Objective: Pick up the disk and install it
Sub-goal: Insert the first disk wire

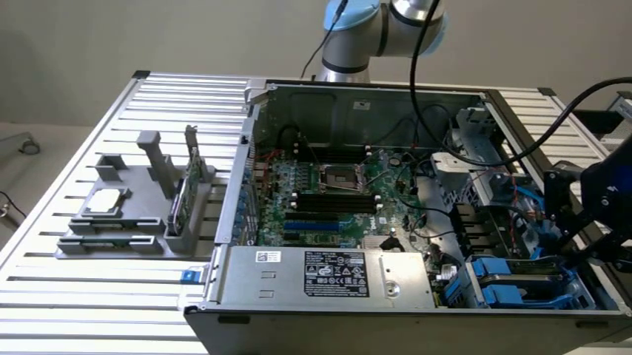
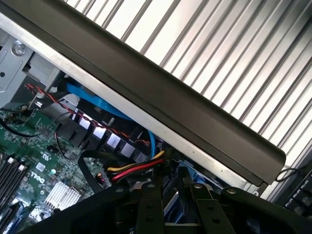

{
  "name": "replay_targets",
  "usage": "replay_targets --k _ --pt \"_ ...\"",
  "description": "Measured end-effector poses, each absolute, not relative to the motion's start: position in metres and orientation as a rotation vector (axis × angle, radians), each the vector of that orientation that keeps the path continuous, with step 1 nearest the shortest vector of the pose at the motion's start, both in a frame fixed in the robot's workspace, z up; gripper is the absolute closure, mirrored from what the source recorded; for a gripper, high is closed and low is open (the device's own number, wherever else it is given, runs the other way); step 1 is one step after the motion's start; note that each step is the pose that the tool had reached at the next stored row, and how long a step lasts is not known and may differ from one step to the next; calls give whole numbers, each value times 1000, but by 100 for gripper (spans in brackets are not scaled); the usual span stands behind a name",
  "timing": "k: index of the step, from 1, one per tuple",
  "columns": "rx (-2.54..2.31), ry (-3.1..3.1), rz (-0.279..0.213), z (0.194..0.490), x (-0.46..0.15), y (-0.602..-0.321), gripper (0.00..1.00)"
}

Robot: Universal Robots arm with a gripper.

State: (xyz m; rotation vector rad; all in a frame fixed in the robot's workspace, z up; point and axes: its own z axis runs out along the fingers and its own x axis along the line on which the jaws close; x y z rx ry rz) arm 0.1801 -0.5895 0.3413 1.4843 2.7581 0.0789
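One gripper [image 2: 169, 178] clenched on the disk [image 2: 171, 208]; its blue rail shows between the fingers [image 2: 148, 204].

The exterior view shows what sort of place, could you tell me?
Likely a robotics test bench: an open computer case on a slatted metal table, a grey parts fixture, a robot arm.

Green motherboard [image 1: 336, 188] with black slots, blue plastic carriers [image 1: 513, 285], silver ribbed worktop [image 1: 89, 296], grey holder [image 1: 118, 237], black claw [image 2: 169, 197], red, yellow and black wires [image 2: 136, 169].
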Motion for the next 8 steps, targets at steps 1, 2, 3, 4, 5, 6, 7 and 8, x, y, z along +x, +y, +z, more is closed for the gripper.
replay_targets --k 1,2,3,4,5,6,7,8 --pt "1484 2758 79 341 180 -590 73" --pt "1484 2758 80 341 180 -590 73" --pt "1485 2759 81 341 180 -590 73" --pt "1485 2759 83 341 180 -590 73" --pt "1485 2760 85 341 180 -590 73" --pt "1486 2761 89 341 180 -590 73" --pt "1486 2762 92 341 180 -590 73" --pt "1487 2763 96 341 180 -590 73"
